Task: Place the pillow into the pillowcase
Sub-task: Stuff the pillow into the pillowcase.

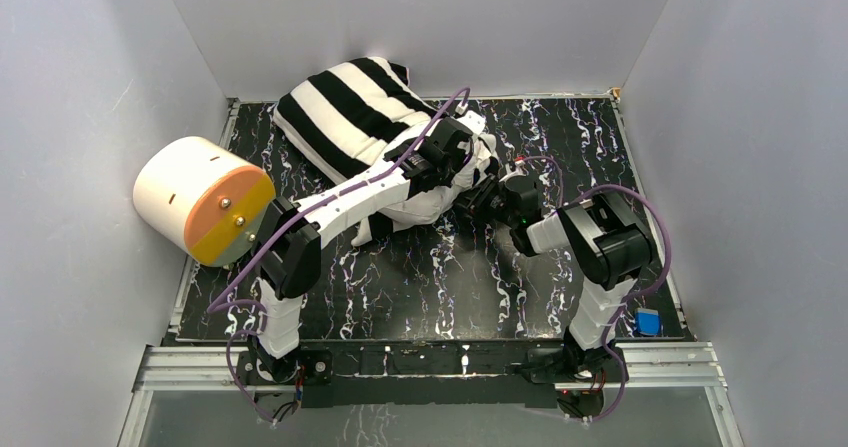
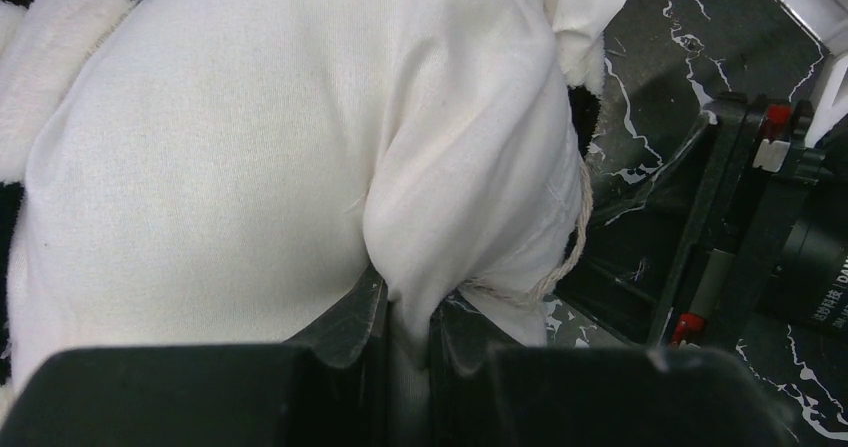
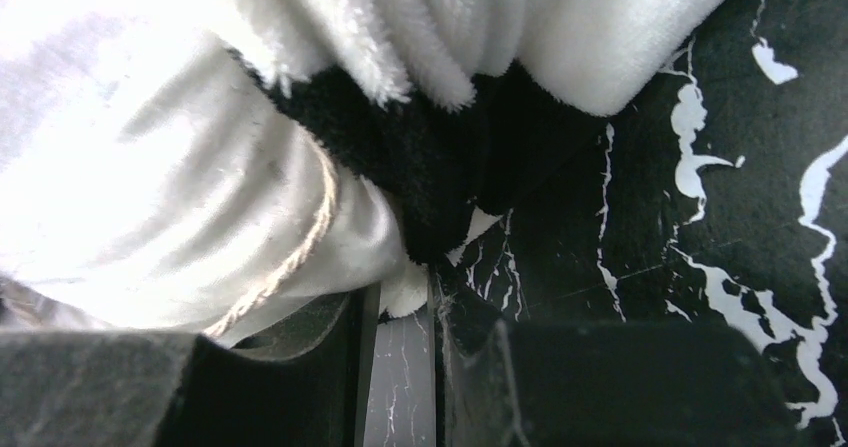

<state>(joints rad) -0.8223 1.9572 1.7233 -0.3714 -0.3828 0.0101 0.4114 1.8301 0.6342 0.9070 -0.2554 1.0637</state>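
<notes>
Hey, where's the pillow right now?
In the top view the pillow lies mid-table, its far end tucked in the striped pillowcase toward the back left. The left gripper pinches a fold of its bare white near end.

Lab rig, white-walled booth (image 1: pixel 420 17)

Soft, even light from overhead fills the top view, and my arms lay only faint shadows on the bench (image 1: pixel 420 277). Its white veins gleam without glare. In my left wrist view the pillow (image 2: pixel 250 167) is bright but keeps its weave, while my left end effector (image 2: pixel 408 312) is a dark blur along the bottom. In my right wrist view the pillow burns out to white at upper left, the pillowcase (image 3: pixel 430 157) sinks into shadow, and my right end effector (image 3: pixel 398 317) is dim and out of focus.
</notes>
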